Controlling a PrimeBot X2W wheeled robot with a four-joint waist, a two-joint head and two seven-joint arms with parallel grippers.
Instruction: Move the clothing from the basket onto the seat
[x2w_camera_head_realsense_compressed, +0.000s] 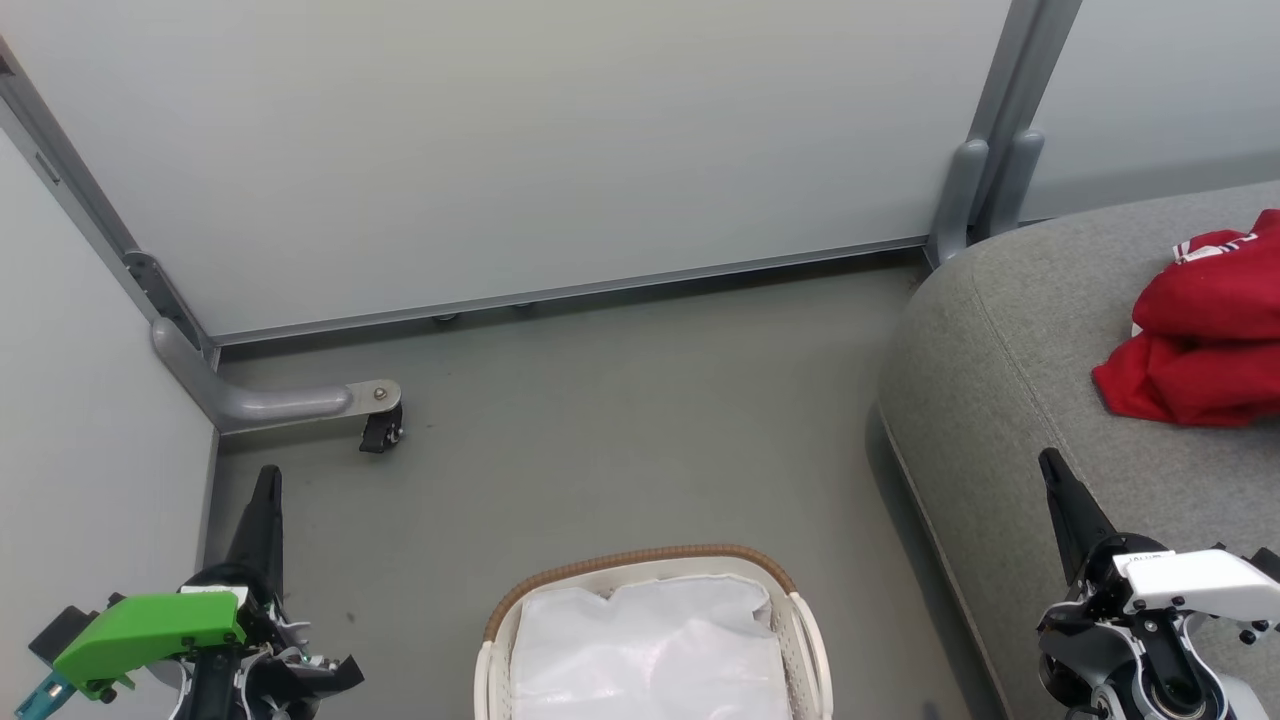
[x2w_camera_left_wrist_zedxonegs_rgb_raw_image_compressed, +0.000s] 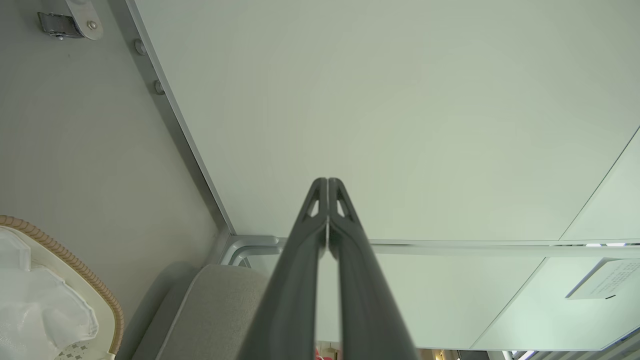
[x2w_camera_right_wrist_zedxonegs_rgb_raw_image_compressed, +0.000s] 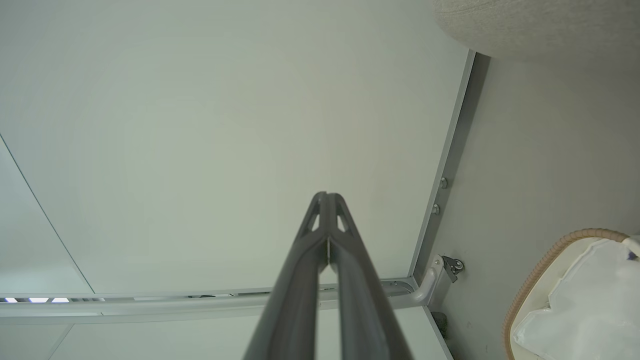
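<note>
The basket (x2w_camera_head_realsense_compressed: 640, 560) sits at the bottom centre of the head view, on the floor (x2w_camera_head_realsense_compressed: 600, 430), its lower part cut off by the frame edge. Inside it lies the crumpled white liner (x2w_camera_head_realsense_compressed: 650, 650), which covers most of the interior; anything beneath it is hidden. The clothing (x2w_camera_head_realsense_compressed: 1200, 340) lies bunched on the seat (x2w_camera_head_realsense_compressed: 1000, 400) at the right of the frame, well apart from the basket. It is cut off by the right edge, with a bit of white trim showing at its top.

The left tool (x2w_camera_head_realsense_compressed: 266, 485) stands at the lower left and the right tool (x2w_camera_head_realsense_compressed: 1052, 465) at the lower right, just over the seat's near edge. In each wrist view the two dark fingers press together at the tips, so both tools are closed.

A paper sheet (x2w_camera_left_wrist_zedxonegs_rgb_raw_image_compressed: 600, 280) hangs on a panel at the lower right of the left wrist view; its print is too small to read.

The floor is plain grey. Pale wall panels (x2w_camera_head_realsense_compressed: 500, 150) in grey metal frames close off the top and left of the head view, and a curved metal foot (x2w_camera_head_realsense_compressed: 270, 402) with a small black caster (x2w_camera_head_realsense_compressed: 380, 432) stands at the left.
</note>
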